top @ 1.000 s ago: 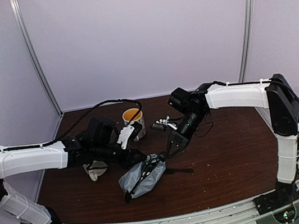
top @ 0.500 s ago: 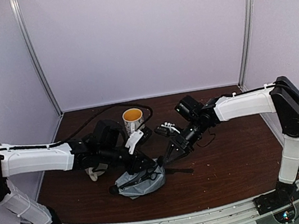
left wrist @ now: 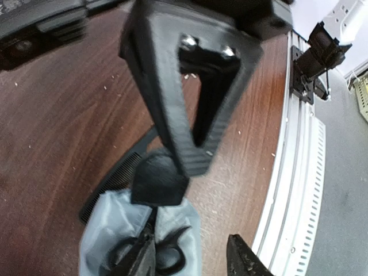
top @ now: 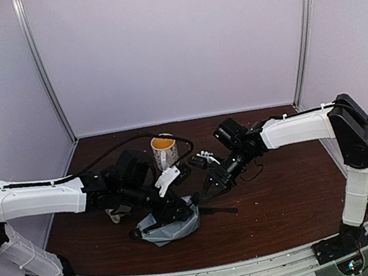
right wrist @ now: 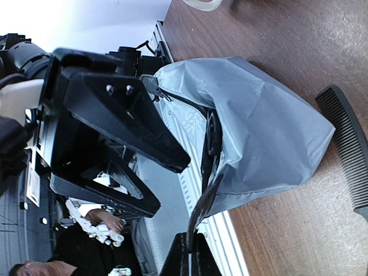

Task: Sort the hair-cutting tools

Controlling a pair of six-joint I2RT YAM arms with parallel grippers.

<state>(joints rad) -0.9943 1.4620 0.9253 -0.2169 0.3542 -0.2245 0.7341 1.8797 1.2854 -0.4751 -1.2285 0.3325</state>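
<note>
At the mouth of the grey pouch [right wrist: 264,126], you are risking a spill: black-handled scissors [left wrist: 150,256] are poking out, and tugging the limp fabric could be tipping them loose. Your left gripper [left wrist: 219,210] is hovering there, fingers apart; your right gripper [top: 205,192] is crowding just beside the pouch, and whether its fingers are gripping anything cannot be told. A thin black comb [left wrist: 112,183] is lying beside the pouch.

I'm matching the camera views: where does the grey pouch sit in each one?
Top external: grey pouch lower centre.
Left wrist: bottom left.
Right wrist: centre.
Shared landmark: the black comb, beside the pouch in every view.
</note>
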